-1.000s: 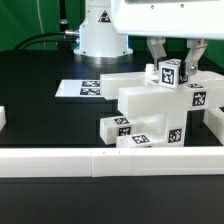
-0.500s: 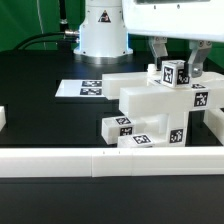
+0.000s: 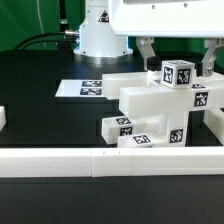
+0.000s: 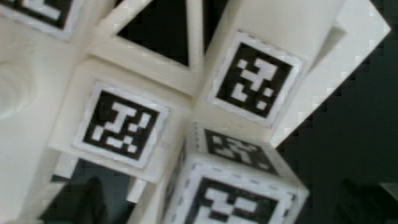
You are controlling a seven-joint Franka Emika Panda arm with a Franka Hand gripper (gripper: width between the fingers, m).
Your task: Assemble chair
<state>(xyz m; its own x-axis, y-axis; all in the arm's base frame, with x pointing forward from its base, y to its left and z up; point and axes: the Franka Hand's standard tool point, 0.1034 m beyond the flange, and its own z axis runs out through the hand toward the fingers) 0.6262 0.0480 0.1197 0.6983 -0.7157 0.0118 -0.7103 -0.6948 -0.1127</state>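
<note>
The chair (image 3: 150, 105) is a partly joined stack of white blocky pieces with black-and-white tags, at the exterior view's right. A cube-like tagged piece (image 3: 178, 73) sits on its top. My gripper (image 3: 178, 64) is open over that piece, with one finger (image 3: 148, 50) on each side and a gap between the fingers and the piece. The wrist view is filled by the tagged white pieces (image 4: 249, 80) very close up. My own fingers do not show clearly there.
The marker board (image 3: 88, 88) lies flat on the black table behind the chair. A long low white border rail (image 3: 100, 160) runs along the front, with a short white block (image 3: 3, 120) at the exterior view's left. The robot base (image 3: 100, 35) stands at the back.
The fingers have spread apart from the cube-like piece and let it go. The piece stays on top of the chair, slightly shifted toward the exterior view's right.
</note>
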